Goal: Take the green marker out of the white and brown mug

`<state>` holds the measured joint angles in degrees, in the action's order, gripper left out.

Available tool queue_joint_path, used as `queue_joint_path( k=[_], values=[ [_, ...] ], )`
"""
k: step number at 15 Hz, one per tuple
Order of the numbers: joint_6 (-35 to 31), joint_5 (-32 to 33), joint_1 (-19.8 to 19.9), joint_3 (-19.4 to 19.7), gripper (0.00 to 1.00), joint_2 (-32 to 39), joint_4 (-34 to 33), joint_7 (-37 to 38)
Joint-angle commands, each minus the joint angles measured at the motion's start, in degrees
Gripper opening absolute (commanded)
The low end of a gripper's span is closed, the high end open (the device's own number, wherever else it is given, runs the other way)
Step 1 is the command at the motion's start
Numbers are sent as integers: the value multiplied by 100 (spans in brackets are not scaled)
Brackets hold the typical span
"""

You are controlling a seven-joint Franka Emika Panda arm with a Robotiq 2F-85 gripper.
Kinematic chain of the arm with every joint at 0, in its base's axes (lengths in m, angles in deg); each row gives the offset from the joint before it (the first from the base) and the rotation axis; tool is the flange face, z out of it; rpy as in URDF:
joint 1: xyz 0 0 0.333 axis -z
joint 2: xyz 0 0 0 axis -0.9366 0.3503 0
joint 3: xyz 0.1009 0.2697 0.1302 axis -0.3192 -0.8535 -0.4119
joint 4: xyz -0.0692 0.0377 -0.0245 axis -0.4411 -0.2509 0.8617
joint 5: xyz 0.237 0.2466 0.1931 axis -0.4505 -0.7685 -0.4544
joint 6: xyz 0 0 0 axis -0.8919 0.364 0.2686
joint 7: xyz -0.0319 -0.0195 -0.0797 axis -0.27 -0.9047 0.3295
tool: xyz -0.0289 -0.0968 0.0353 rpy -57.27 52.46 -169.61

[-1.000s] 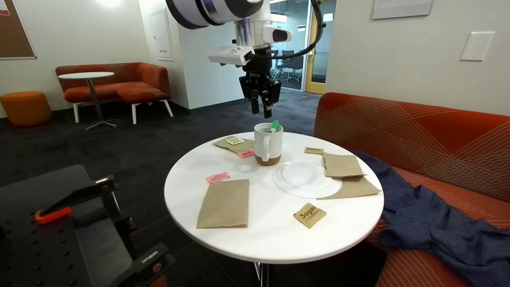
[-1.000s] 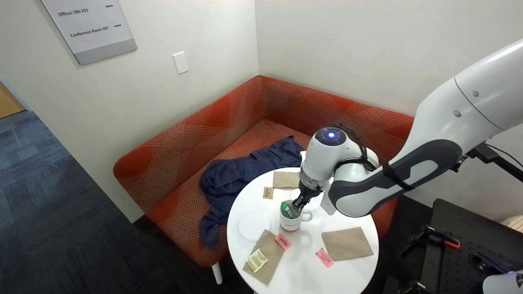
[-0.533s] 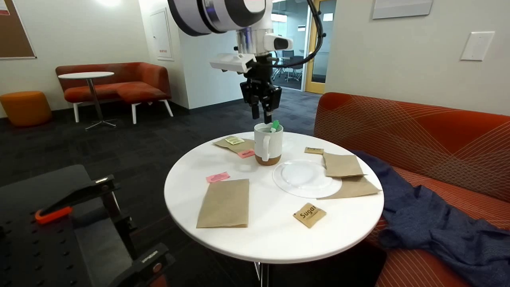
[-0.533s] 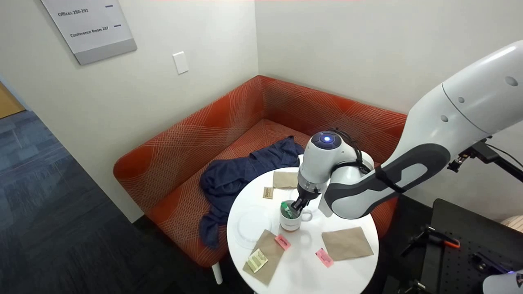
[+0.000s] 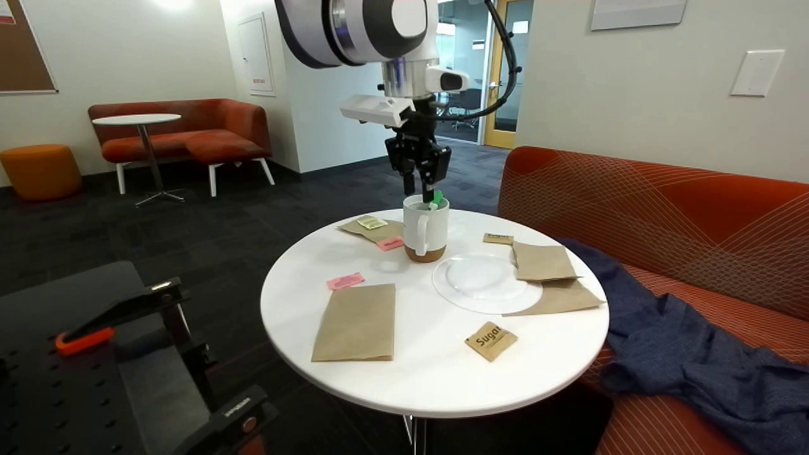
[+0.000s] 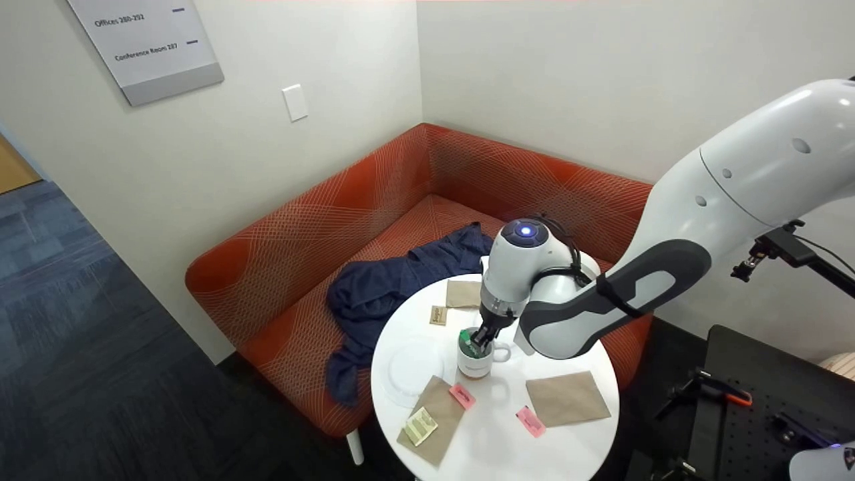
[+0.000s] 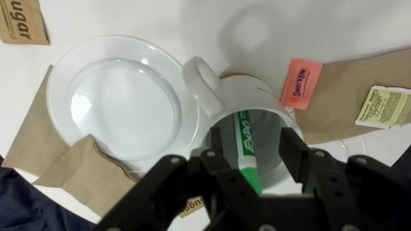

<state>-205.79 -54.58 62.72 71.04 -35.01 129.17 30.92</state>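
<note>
The white and brown mug (image 5: pixel 424 229) stands upright on the round white table; it also shows in an exterior view (image 6: pixel 473 366) and in the wrist view (image 7: pixel 244 93). The green marker (image 5: pixel 438 198) leans inside it, its green cap sticking out above the rim; it also shows in the wrist view (image 7: pixel 246 144). My gripper (image 5: pixel 418 191) is open and empty, pointing down at the mug's mouth. In the wrist view my gripper (image 7: pixel 252 134) has one finger on each side of the marker, with gaps between. The marker's lower end is hidden inside the mug.
A clear plate (image 5: pixel 486 283) lies beside the mug. Brown napkins (image 5: pixel 355 323), pink packets (image 5: pixel 346 281) and sugar packets (image 5: pixel 492 341) lie around the table. A red sofa (image 5: pixel 663 234) with a dark blue cloth (image 5: pixel 701 366) stands alongside.
My gripper has moved down to the mug's rim and slightly over towards the marker, staying open. The mug and the marker have not moved.
</note>
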Motion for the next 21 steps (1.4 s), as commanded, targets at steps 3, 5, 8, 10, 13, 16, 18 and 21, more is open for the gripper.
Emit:
queue_joint_path(
  k=[3,5,8,10,13,16,18,21],
  values=[
    [-333,-180,81,-76,49,241,-217,-371],
    [-445,-143,55,-46,49,309,-259,-401],
    [-528,-117,13,4,49,438,-366,-399],
    [-513,-98,-15,42,49,526,-449,-374],
    [-495,-88,-26,69,48,659,-577,-367],
    [-488,-93,-21,75,48,784,-696,-374],
    [-490,-84,-33,91,48,853,-760,-369],
    [-510,-65,-46,125,43,949,-851,-366]
  ],
)
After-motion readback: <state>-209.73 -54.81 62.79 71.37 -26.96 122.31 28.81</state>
